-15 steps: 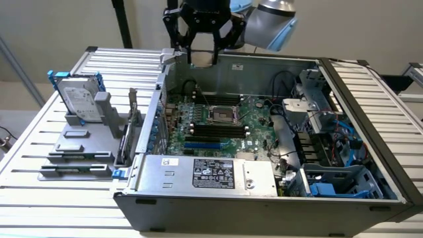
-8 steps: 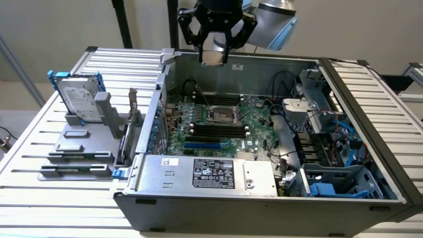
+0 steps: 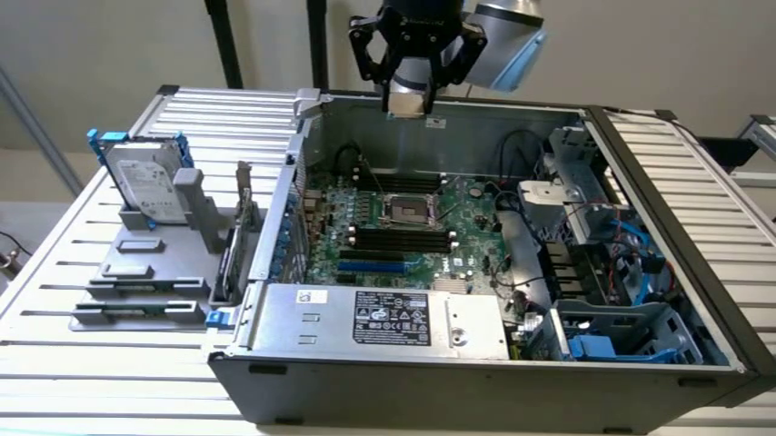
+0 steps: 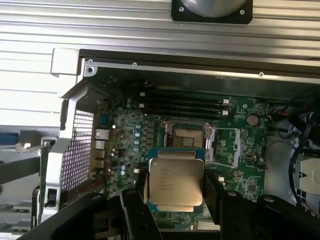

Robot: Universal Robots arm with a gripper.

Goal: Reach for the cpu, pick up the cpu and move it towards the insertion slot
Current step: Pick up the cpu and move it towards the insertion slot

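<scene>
A slatted metal table (image 3: 49,300) carries an open computer case (image 3: 485,372) lying on its side, its green motherboard (image 3: 467,227) facing up. The gripper (image 3: 408,95) hangs above the case's far wall, its fingers (image 4: 212,197) clamped on the two opposite edges of the cpu (image 4: 176,182). The chip is held flat, metal top towards the wrist camera and its printed lettering legible; it is roughly square, with no clear long axis. The insertion slot (image 3: 406,210) lies below, well apart from the chip. The fingertips are visible in the wrist view.
</scene>
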